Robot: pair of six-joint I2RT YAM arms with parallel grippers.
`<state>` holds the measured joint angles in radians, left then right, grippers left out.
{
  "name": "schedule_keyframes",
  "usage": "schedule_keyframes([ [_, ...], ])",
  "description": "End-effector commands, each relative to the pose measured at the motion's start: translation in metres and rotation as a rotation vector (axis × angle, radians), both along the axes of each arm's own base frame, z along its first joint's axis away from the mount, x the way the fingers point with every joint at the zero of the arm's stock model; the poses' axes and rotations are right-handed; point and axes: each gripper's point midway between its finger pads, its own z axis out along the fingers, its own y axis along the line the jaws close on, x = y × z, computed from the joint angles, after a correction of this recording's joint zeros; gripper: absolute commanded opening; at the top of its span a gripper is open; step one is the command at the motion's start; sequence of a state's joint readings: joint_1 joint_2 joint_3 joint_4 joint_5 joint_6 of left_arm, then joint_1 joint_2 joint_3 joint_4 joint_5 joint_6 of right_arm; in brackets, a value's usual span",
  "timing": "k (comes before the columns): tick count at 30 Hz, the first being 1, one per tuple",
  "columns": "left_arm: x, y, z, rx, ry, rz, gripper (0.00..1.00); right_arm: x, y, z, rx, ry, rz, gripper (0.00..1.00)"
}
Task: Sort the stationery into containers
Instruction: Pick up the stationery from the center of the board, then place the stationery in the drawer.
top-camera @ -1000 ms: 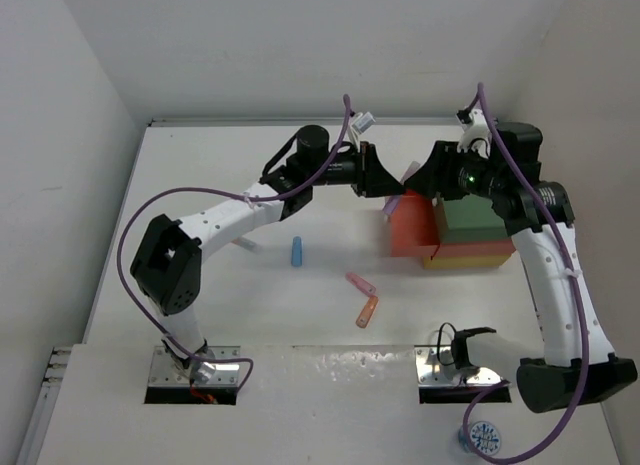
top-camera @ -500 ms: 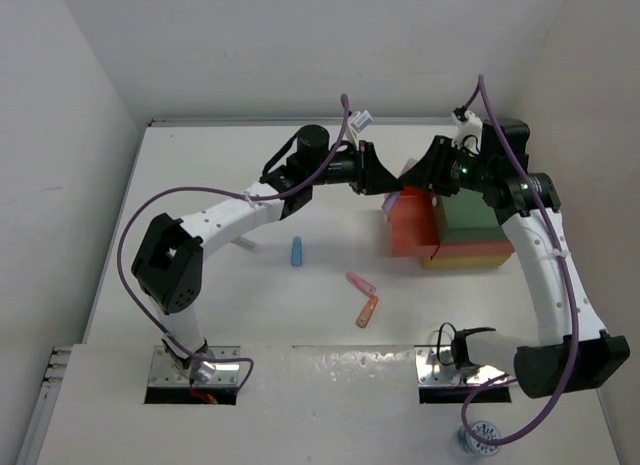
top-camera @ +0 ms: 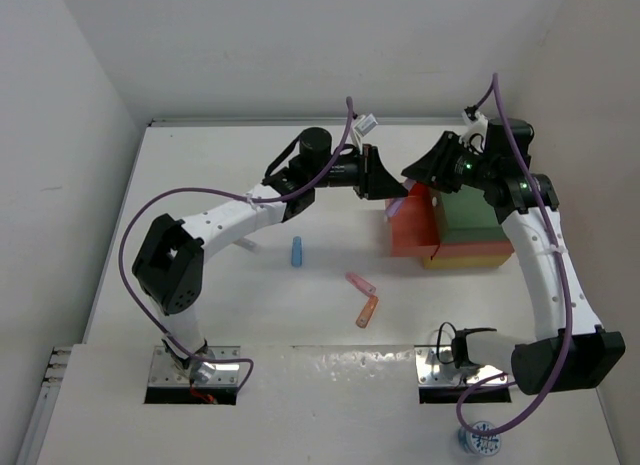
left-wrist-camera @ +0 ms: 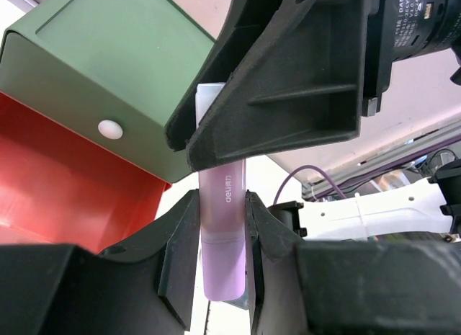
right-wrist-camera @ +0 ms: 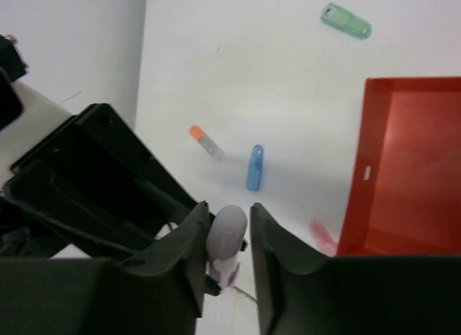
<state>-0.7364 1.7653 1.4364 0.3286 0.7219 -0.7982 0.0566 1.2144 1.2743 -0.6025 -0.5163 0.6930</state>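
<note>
Left wrist view puts the purple marker upright in the middle of the frame, clamped round its lower half by the left gripper, whose jaws stand narrow against it. In the right wrist view the marker's rounded end sits between the fingers of the right gripper, which press on it from both sides, so both grippers hold the one marker in the air.

From the top camera they meet nose to nose in the upper middle of the frame, at the upper left corner of the red tray. That tray sticks out to the left of its stack, open, with the green tray on top and the yellow tray at the bottom.

Out on the white surface, a blue marker lies left of the trays. A pink marker and an orange marker lie close together lower down. A mint green marker shows at the top of the right wrist view.
</note>
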Motion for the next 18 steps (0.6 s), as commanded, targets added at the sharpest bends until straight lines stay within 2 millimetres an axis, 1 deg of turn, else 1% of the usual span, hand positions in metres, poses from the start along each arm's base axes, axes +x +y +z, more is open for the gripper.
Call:
schedule_keyframes([
  [1, -0.016, 0.006, 0.038, -0.082, -0.079, -0.036, 0.00, 0.007, -0.001, 0.009, 0.003, -0.048, -0.016, 0.26],
  [3, -0.016, 0.006, 0.038, -0.081, -0.079, -0.033, 0.00, 0.007, 0.000, 0.010, 0.007, -0.055, -0.007, 0.17],
  [4, -0.014, 0.007, 0.036, -0.072, -0.076, -0.025, 0.02, 0.008, 0.002, 0.011, 0.009, -0.059, -0.001, 0.09],
  [5, -0.014, 0.008, 0.035, -0.068, -0.082, -0.022, 0.20, 0.008, 0.002, 0.012, 0.008, -0.063, 0.003, 0.05],
  [7, -0.007, 0.014, 0.031, -0.044, -0.071, 0.003, 0.43, 0.009, 0.003, 0.014, -0.014, -0.081, 0.019, 0.00],
  [8, -0.003, 0.017, 0.027, -0.029, -0.065, 0.014, 0.58, 0.011, 0.002, 0.015, -0.033, -0.092, 0.018, 0.00],
  [9, 0.002, 0.024, 0.020, 0.013, -0.063, 0.042, 0.63, 0.013, 0.001, 0.019, -0.054, -0.099, 0.020, 0.00],
  [10, 0.013, 0.034, 0.015, 0.043, -0.062, 0.082, 0.65, 0.014, -0.001, 0.018, -0.099, -0.121, 0.039, 0.00],
  [11, 0.022, 0.043, 0.009, 0.076, -0.097, 0.110, 0.70, 0.021, -0.006, 0.020, -0.146, -0.132, 0.021, 0.00],
  [12, 0.035, 0.064, 0.002, 0.127, -0.081, 0.163, 0.71, 0.024, -0.009, 0.021, -0.215, -0.168, 0.046, 0.00],
  [13, 0.041, 0.074, -0.002, 0.159, -0.091, 0.187, 0.71, 0.026, -0.012, 0.021, -0.258, -0.181, 0.047, 0.00],
  [14, 0.051, 0.088, -0.012, 0.216, -0.128, 0.215, 0.71, 0.030, -0.018, 0.020, -0.316, -0.186, 0.025, 0.00],
  [15, 0.061, 0.111, -0.020, 0.286, -0.118, 0.280, 0.71, 0.032, -0.016, 0.013, -0.375, -0.195, 0.061, 0.00],
  [16, 0.068, 0.123, -0.021, 0.326, -0.146, 0.313, 0.71, 0.032, -0.015, 0.009, -0.417, -0.193, 0.075, 0.00],
  [17, 0.074, 0.137, -0.025, 0.374, -0.198, 0.341, 0.71, 0.035, -0.014, 0.010, -0.451, -0.200, 0.088, 0.00],
  [18, 0.084, 0.164, -0.025, 0.419, -0.196, 0.417, 0.71, 0.031, -0.012, 0.000, -0.527, -0.175, 0.118, 0.00],
])
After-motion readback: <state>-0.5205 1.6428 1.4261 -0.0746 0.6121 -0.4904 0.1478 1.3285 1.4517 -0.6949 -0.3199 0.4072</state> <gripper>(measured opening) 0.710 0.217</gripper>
